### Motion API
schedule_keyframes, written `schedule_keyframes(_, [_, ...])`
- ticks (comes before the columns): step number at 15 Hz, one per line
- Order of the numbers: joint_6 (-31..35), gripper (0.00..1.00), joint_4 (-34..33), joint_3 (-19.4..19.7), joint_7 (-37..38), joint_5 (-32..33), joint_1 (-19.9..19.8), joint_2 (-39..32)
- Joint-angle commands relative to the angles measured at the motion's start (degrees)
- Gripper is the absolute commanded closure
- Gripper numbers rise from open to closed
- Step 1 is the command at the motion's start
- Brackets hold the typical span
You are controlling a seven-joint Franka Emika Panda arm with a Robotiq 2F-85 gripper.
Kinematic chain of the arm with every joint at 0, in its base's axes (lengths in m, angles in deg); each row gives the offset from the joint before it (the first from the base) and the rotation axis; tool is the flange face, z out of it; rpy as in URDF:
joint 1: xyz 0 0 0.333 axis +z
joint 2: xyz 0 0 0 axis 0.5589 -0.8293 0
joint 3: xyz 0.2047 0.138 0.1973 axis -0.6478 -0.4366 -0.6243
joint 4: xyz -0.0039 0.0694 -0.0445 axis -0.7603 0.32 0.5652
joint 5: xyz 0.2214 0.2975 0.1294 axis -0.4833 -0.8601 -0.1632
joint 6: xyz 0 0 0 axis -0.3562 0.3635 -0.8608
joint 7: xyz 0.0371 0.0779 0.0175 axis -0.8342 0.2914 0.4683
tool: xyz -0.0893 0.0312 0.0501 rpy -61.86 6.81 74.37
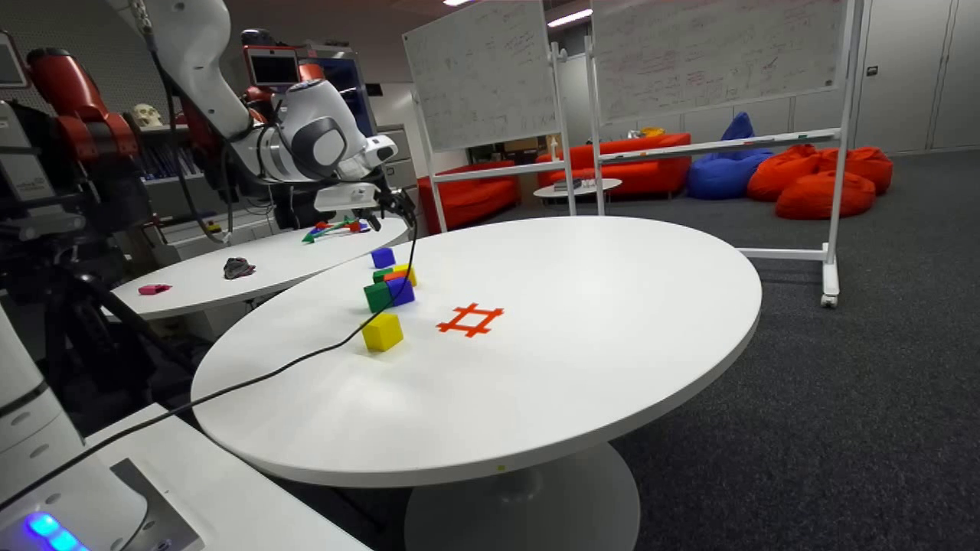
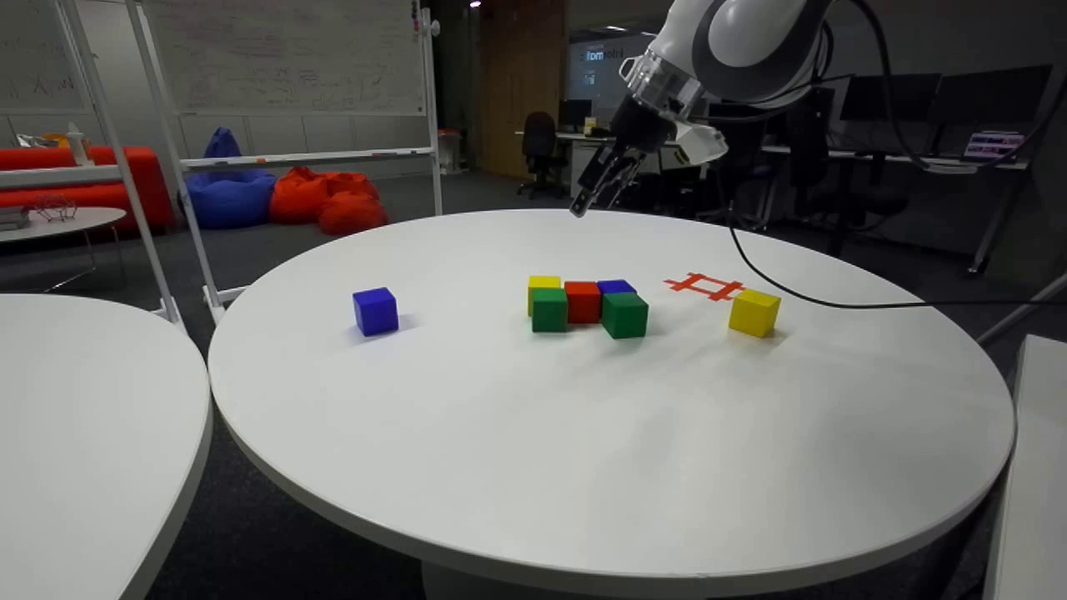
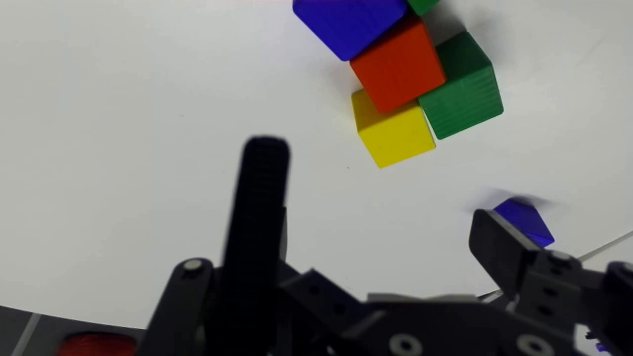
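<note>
Above the round white desk [image 2: 467,467] the bent arm [image 2: 746,37] slants downward, its empty claw [image 3: 374,179] spread wide and hanging apart from five clustered cubes [image 2: 583,302] well in from the edge and, in an exterior view, a lone blue cube [image 2: 376,312] nearer the left edge.

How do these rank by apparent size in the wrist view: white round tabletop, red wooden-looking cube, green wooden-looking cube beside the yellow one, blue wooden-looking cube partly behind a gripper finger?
1. White tabletop
2. Red cube and green cube: too alike to rank
3. Blue cube, partly hidden by the finger
</note>
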Motion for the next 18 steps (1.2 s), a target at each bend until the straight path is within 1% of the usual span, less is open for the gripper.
schedule_keyframes(1, [-3.59, 0.00, -0.60, 0.90, 0.58, 0.97, 0.67, 0.12])
schedule_keyframes(4, [-13.15, 0.00, -0.83, 5.55, 4.84, 4.23, 3.67, 1.18])
schedule_keyframes(5, [-15.97, 0.00, -1.16, 6.38, 5.93, 5.05, 4.16, 1.27])
schedule_keyframes(7, [-20.30, 0.00, -2.10, 6.81, 6.69, 5.74, 4.35, 1.00])
schedule_keyframes(10, [-24.83, 0.00, -3.19, 7.08, 7.65, 6.80, 4.73, 0.84])
schedule_keyframes(13, [-27.19, 0.00, -4.00, 6.55, 7.11, 6.48, 4.52, 0.82])
schedule_keyframes(14, [-24.57, 0.00, -3.62, 6.03, 5.71, 5.27, 3.87, -0.12])
schedule_keyframes(18, [-25.40, 0.00, -4.06, 5.99, 5.74, 5.30, 4.14, -0.13])
